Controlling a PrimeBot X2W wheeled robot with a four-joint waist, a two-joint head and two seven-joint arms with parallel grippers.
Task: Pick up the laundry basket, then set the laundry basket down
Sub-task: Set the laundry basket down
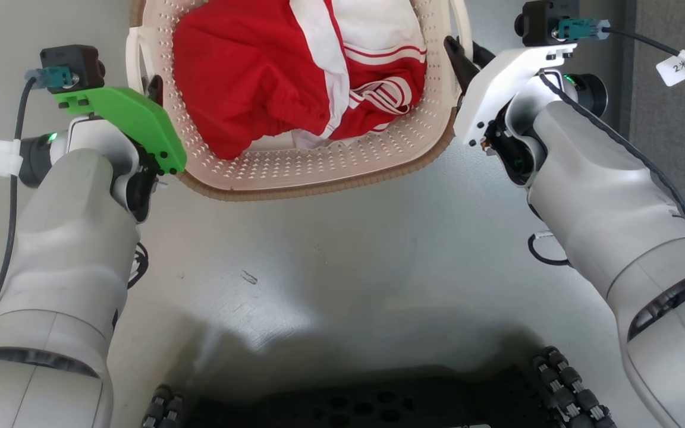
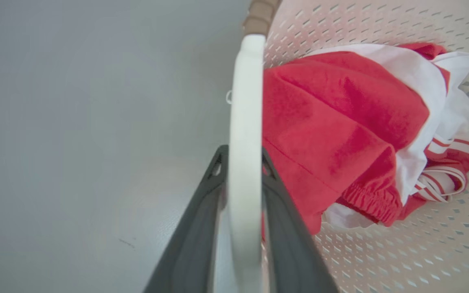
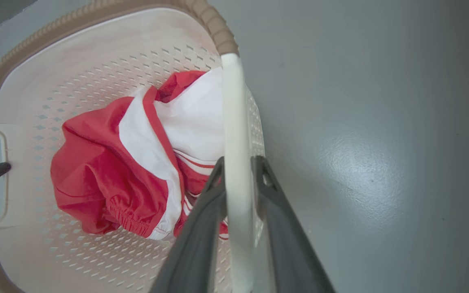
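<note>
The laundry basket (image 1: pixel 319 178), cream and perforated with a brown rim, sits at the top centre of the head view and holds a red and white garment (image 1: pixel 283 77). My left gripper (image 1: pixel 153 89) is at its left side. In the left wrist view the left gripper (image 2: pixel 242 152) is shut on the white loop handle (image 2: pixel 246 93). My right gripper (image 1: pixel 458 50) is at the basket's right side. In the right wrist view the right gripper (image 3: pixel 238 160) is shut on the other handle (image 3: pixel 232 106). I cannot tell whether the basket touches the floor.
Grey floor (image 1: pixel 342 267) spreads below and beside the basket. My black wheeled base (image 1: pixel 366 404) lies at the bottom edge. A darker grey panel (image 1: pixel 675 148) runs along the far right, with a tagged cable (image 1: pixel 681 65) near the right wrist.
</note>
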